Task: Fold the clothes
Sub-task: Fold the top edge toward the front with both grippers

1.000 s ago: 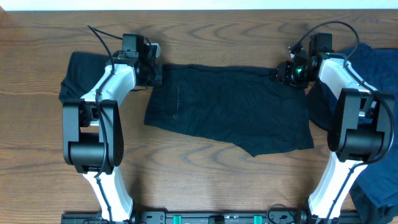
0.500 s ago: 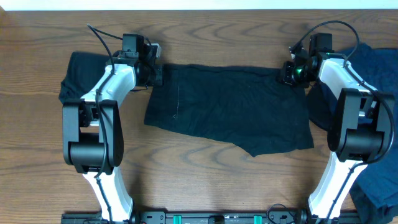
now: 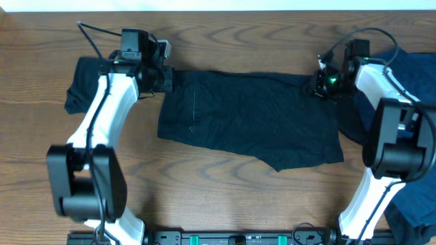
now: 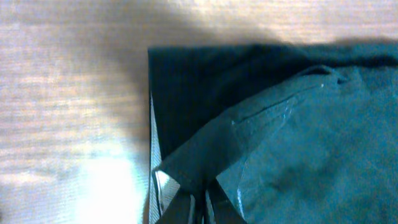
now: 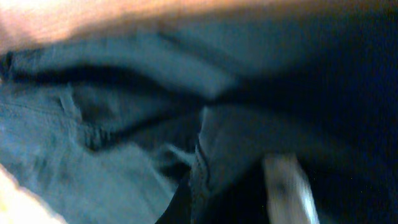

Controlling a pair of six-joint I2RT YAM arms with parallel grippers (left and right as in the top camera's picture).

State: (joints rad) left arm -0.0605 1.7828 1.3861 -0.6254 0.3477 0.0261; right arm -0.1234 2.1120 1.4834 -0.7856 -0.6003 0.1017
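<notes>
Overhead, the black garment [image 3: 252, 119] lay spread on the surface [image 3: 225, 204]. The left jaws and right jaws, wider a second earlier, had shut on its two far corners, readying the fold. Left wrist: jaws pinched a lifted corner. Right wrist, blurred: cloth gripped likewise. Navy clothes [image 3: 417, 207] lay right of it; no containers showed.

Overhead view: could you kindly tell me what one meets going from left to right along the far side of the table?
bunched black garment → left claw, shut on a far corner → spread black garment → right claw, shut on the other far corner → navy garment at the right edge
</notes>
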